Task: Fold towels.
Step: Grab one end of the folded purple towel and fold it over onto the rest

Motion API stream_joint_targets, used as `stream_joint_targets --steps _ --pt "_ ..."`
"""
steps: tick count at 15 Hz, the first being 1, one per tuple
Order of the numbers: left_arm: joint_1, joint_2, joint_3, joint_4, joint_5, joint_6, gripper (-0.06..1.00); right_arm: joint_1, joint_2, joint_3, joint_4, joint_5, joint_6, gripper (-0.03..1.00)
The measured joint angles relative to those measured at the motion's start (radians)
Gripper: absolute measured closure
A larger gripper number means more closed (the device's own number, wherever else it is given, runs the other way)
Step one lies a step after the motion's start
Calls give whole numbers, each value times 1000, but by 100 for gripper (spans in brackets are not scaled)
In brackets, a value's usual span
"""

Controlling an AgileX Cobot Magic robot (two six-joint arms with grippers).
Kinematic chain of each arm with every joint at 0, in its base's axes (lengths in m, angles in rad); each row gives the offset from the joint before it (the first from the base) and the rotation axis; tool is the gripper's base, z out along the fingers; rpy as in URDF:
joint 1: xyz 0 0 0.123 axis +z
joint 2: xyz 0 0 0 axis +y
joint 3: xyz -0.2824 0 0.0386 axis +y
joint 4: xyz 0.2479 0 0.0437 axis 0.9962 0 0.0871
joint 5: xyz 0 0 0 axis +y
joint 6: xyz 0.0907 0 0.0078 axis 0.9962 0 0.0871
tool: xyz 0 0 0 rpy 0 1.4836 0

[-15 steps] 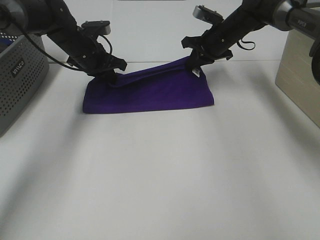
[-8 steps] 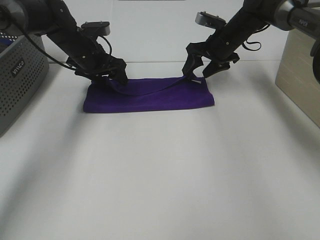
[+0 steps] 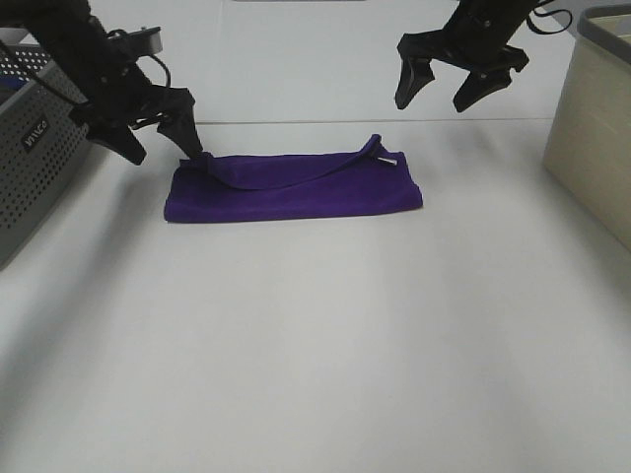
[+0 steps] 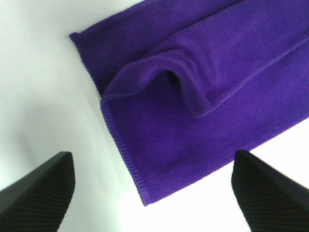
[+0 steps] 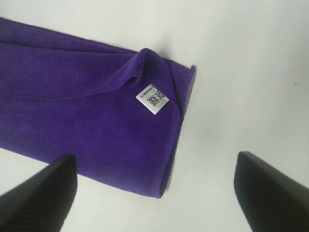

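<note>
Exterior high: both jaws apart, off folded towel; grey basket contents unclear.

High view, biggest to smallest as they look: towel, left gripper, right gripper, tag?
1. towel
2. left gripper and right gripper: about alike, so not ranked against each other
3. tag

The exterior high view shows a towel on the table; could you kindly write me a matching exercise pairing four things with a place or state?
1. towel
2. white tag
3. grey basket
4. right end effector

A. open, in the air, holding nothing
B. at the high view's left edge
C. folded, lying on the table
D. on the cloth's edge near a corner

Pairs: 1-C, 2-D, 3-B, 4-A
</note>
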Motion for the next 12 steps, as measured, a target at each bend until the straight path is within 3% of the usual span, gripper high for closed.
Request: stream_joint_targets --steps 1,2,8,12 --pt "48 49 0 -123 0 79 14 0 -32 0 -1 2 7 11" --pt "54 75 0 -161 1 111 14 0 -44 0 -1 5 12 11" --pt "53 148 -19 -272 -10 157 16 0 -61 0 -1 7 21 11" --pt "-11 185 -61 -314 -42 175 21 0 -61 0 -1 7 21 11"
